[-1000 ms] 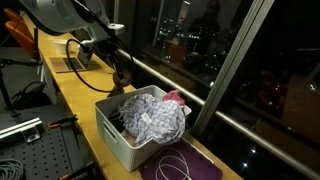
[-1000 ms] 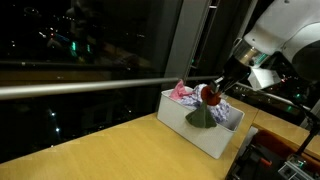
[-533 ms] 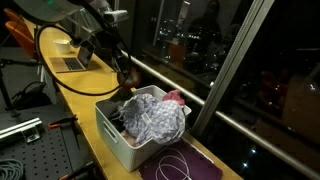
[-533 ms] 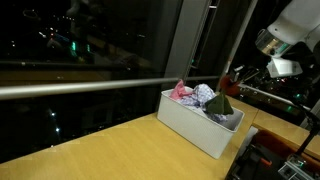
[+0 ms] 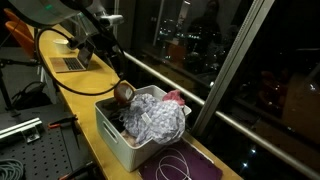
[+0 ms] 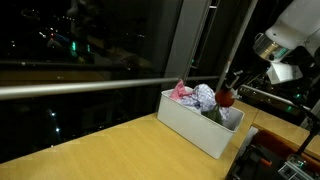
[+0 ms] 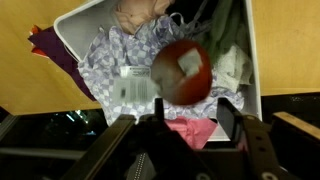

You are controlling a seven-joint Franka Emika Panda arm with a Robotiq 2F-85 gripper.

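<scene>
Red round bundle [image 7: 181, 72]: is falling loose over the clothes [image 5: 152, 118] at the arm-side end of the white bin [image 5: 112, 135], gripper [image 7: 175, 120] just above with jaws spread and empty; step judged drop-off, next needing a straight lift clear

There was one white bin [image 5: 110, 137] on one wooden bench [image 5: 80, 100], and one red ball [image 7: 181, 72]. Five cloths could be told apart in the bin: one patterned lilac cloth [image 5: 150, 118], one pink cloth [image 5: 175, 97], one dark green cloth [image 6: 213, 113], one white cloth [image 6: 205, 95] and one beige cloth; whether the heap hid more could not be told. There was one purple mat [image 5: 197, 167] with one white cable [image 5: 175, 160], and one laptop [image 5: 70, 62]. One arm [image 6: 300, 25] carried one gripper [image 7: 178, 125] with two fingers [image 7: 228, 122].
</scene>
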